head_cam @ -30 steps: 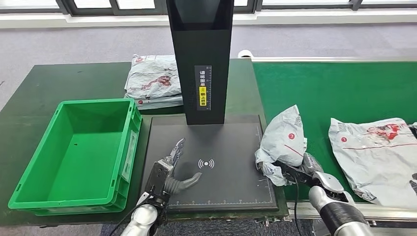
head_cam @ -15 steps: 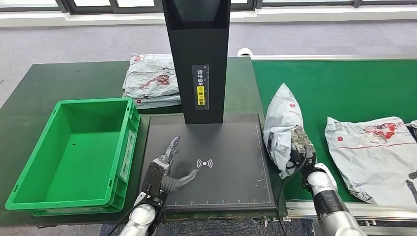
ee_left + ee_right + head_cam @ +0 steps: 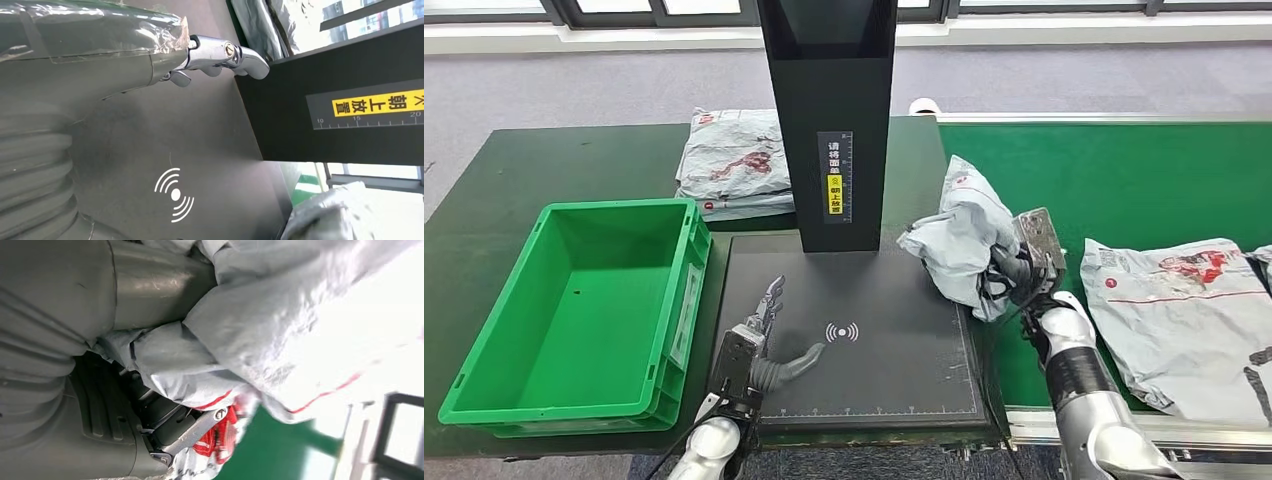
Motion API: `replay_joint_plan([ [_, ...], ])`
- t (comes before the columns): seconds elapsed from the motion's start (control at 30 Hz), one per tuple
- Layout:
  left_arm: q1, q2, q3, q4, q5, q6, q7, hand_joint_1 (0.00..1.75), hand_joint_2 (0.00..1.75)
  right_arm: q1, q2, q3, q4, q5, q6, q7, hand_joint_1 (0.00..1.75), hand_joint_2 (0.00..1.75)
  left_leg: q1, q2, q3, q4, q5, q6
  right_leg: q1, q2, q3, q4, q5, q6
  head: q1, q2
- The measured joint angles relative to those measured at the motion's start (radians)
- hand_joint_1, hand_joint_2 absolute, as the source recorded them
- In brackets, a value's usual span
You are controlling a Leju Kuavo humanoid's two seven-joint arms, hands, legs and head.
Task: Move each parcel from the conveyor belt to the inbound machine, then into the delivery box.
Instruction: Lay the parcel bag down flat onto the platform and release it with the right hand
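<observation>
Overhead, the right hand grips a crumpled grey parcel lifted off the conveyor belt, at the scan pad's edge; the green delivery box beyond the left hand is empty. Left wrist: left hand released, fingers spread over the pad. Right wrist: parcel clenched. Scanning and boxing remain; another parcel waits.

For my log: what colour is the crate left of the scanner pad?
Bright green crate; head view shows it best.

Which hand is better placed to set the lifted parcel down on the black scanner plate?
Probably the right hand: it grips the parcel at the scanner plate's edge. The left hand lies open there, holding nothing.
</observation>
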Motion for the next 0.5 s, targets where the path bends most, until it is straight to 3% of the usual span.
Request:
replay_joint_plan([
  [0.23, 0.005, -0.011, 0.0, -0.013, -0.024, 0.001, -0.003, 0.0, 1.75, -0.046, 0.051, 0.118, -0.159, -0.054, 0.029, 0.045, 1.75, 1.75, 0.0, -0.004, -0.001, 0.0, 0.001, 0.0, 0.0, -0.004, 0.0, 0.0, 0.0, 0.0, 0.0, 0.0],
  [0.5, 0.007, -0.016, 0.006, -0.018, -0.035, -0.007, -0.003, 0.0, 1.75, -0.033, 0.061, 0.282, -0.315, -0.109, 0.04, 0.058, 1.75, 1.75, -0.001, -0.008, -0.003, 0.0, 0.002, 0.0, 0.001, -0.007, -0.001, 0.0, -0.001, 0.0, 0.0, 0.0],
])
